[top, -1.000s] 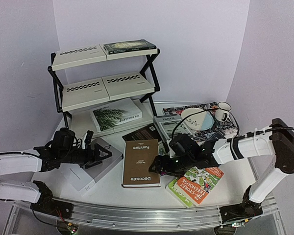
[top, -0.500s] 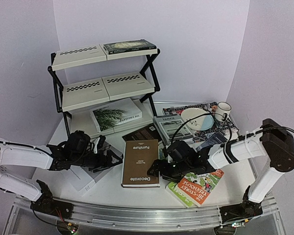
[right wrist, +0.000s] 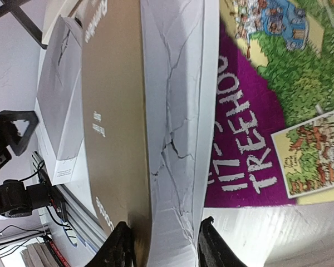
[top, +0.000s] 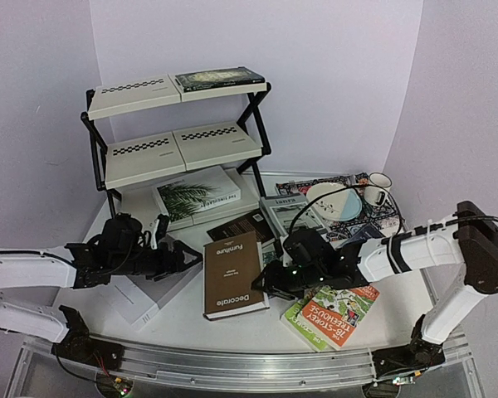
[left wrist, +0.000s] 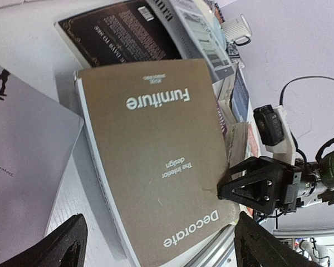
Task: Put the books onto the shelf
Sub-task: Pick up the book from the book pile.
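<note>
Fingers (right wrist: 124, 247) of right arm (top: 407, 249) — stretched low — pinch brown book (top: 232, 274).

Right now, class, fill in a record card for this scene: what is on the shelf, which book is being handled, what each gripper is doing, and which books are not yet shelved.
shelf: three tiers; black book on the top tier, palm-leaf book on the bottom tier
book being handled: brown book, titled Decorate
right gripper: closed on the brown book's edge
left gripper: open, holding nothing, over the grey book
not yet shelved: grey book, treehouse paperback, several others
</note>
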`<state>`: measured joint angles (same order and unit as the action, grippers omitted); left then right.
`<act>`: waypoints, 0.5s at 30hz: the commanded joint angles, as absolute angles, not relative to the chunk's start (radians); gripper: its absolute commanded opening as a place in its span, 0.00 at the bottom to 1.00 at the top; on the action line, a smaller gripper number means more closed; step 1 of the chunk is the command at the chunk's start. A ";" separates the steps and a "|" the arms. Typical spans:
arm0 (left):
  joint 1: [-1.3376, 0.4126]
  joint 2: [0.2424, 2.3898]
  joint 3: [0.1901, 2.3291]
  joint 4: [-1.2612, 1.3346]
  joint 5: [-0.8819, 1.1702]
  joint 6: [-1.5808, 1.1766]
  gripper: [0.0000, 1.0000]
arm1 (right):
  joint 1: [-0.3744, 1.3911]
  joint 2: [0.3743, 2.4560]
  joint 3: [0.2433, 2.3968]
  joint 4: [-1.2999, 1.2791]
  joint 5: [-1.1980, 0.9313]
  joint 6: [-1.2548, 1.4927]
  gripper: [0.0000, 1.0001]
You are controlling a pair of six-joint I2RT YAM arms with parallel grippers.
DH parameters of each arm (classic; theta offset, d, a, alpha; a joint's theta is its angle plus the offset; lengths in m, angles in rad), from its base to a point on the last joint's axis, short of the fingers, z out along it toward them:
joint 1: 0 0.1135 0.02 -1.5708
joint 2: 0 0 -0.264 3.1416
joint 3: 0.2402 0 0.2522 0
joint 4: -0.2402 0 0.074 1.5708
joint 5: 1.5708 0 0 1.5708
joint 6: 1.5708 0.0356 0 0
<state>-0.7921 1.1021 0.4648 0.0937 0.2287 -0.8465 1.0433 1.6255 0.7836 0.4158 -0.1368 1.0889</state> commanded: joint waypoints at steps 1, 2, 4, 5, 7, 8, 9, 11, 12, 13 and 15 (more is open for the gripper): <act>-0.790 0.985 0.554 -0.051 0.134 -0.826 0.94 | 1.047 1.550 0.875 0.215 -0.078 1.002 0.27; -0.789 0.970 0.568 -0.086 0.123 -0.813 0.95 | 1.047 1.542 0.891 0.175 -0.070 0.984 0.26; -0.785 0.958 0.591 -0.127 0.110 -0.784 0.95 | 1.046 1.529 0.920 0.119 -0.055 0.953 0.22; -0.783 0.958 0.602 -0.142 0.109 -0.770 0.95 | 1.047 1.522 0.933 0.093 -0.050 0.936 0.20; -0.776 0.965 0.621 -0.164 0.109 -0.754 0.95 | 1.043 1.509 0.965 0.037 -0.044 0.901 0.19; -0.771 0.971 0.628 -0.169 0.114 -0.741 0.96 | 1.040 1.503 0.983 0.005 -0.045 0.879 0.19; -0.765 0.977 0.636 -0.175 0.117 -0.727 0.96 | 1.035 1.497 1.003 -0.041 -0.045 0.855 0.19; -0.748 0.992 0.656 -0.181 0.137 -0.699 0.96 | 1.025 1.485 1.052 -0.128 -0.051 0.798 0.18; -0.737 1.001 0.667 -0.182 0.156 -0.682 0.97 | 1.017 1.480 1.080 -0.169 -0.056 0.772 0.18; -0.726 1.013 0.680 -0.180 0.181 -0.661 0.97 | 1.007 1.475 1.104 -0.204 -0.069 0.746 0.19; -0.702 1.045 0.702 -0.172 0.235 -0.613 0.98 | 0.981 1.465 1.140 -0.266 -0.117 0.691 0.19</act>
